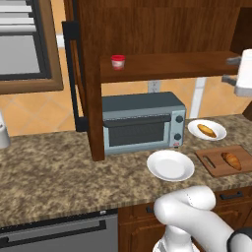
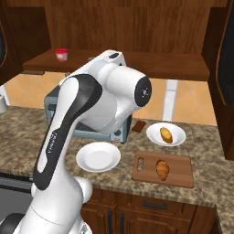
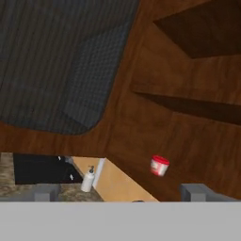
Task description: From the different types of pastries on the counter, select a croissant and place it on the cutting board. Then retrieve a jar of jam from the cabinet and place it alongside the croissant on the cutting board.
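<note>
**Tool raised toward the cabinet shelf, croissant on the board**

Tool [image 3: 120,193] is up high, its two dark fingertips [image 3: 46,192] set wide apart with nothing between them, so it is released. Its own camera looks into the dark-brown cabinet [image 1: 147,24], and the jar of jam [image 3: 159,165] sits ahead of the tips, apart from them. From the left base camera the jar stands upright near the left end of the plank shelf [image 1: 172,66], above the grey toaster oven [image 1: 142,122]. On the speckled table [image 1: 49,172] the croissant [image 2: 162,168] lies on the cutting board [image 2: 183,176], right of its dark slot. Behind the board, a white plate [image 2: 178,132] holds the golden-yellow pastry [image 2: 166,135]. A second white plate [image 2: 98,156] lies left of the board, in front of the oven.
</note>
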